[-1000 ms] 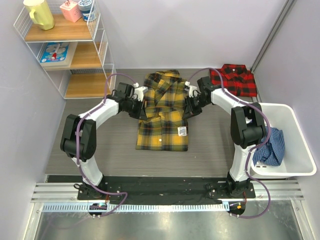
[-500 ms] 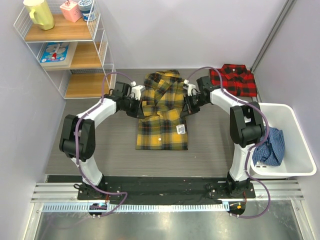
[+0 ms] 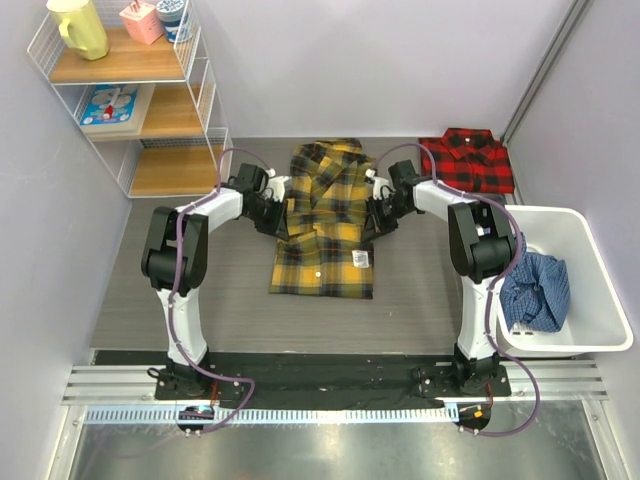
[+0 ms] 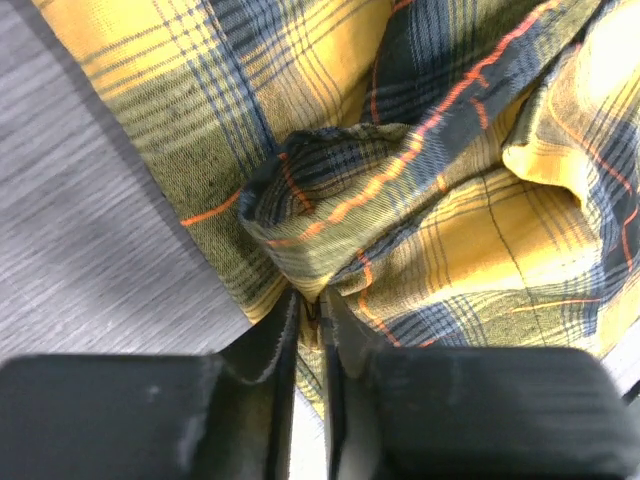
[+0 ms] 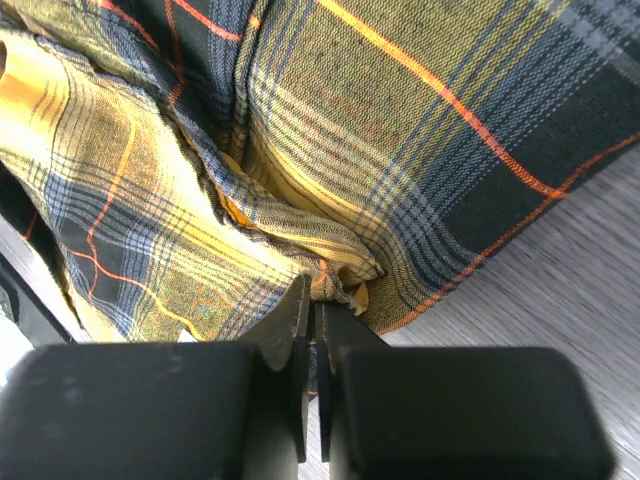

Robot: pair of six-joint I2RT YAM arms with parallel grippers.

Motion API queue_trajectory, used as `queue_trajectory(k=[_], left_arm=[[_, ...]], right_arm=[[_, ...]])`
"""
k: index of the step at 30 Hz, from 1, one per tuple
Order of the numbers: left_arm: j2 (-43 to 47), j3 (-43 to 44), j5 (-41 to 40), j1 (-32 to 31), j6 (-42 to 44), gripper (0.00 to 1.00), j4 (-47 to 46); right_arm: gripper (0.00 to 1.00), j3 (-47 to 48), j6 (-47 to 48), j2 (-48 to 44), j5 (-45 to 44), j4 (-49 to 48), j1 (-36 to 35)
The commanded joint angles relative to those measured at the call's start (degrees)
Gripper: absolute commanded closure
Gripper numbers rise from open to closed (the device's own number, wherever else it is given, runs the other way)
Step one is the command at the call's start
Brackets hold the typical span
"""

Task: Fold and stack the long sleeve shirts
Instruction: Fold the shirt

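Yellow plaid flannel shirt (image 3: 322, 225) lies collar-away at mid-table, pinched at both side edges.
The left gripper (image 4: 312, 300) and the right gripper (image 5: 316, 305) each clamp a fold of its cloth; its small white label (image 3: 364, 258) is unreadable. The red-and-black plaid shirt (image 3: 468, 160) lies far right.

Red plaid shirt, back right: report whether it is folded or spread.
Folded: the red plaid shirt lies as a compact rectangle, collar visible, no sleeves spread out.
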State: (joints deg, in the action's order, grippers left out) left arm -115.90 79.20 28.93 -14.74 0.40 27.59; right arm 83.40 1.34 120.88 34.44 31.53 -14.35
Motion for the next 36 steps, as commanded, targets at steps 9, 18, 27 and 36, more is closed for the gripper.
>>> queue_trajectory(k=[9, 18, 27, 36], left_arm=[[18.41, -4.40, 17.02, 8.32, -7.70, 0.38, -6.24], [22.12, -16.95, 30.93, -0.35, -19.98, 0.25, -12.63], [1.76, -19.43, 26.10, 2.33, -26.76, 0.26, -20.83], [22.18, -26.63, 34.96, 0.87, -22.02, 0.14, -16.35]], right_arm=[[0.35, 7.74, 4.88, -11.96, 1.42, 9.07, 1.60], [0.05, -5.22, -8.88, -14.88, 23.30, 0.49, -5.40], [0.03, -16.60, -13.40, 0.65, 22.35, -8.95, -2.45], [0.00, -15.78, -9.67, -15.54, 29.18, 2.50, -1.46]])
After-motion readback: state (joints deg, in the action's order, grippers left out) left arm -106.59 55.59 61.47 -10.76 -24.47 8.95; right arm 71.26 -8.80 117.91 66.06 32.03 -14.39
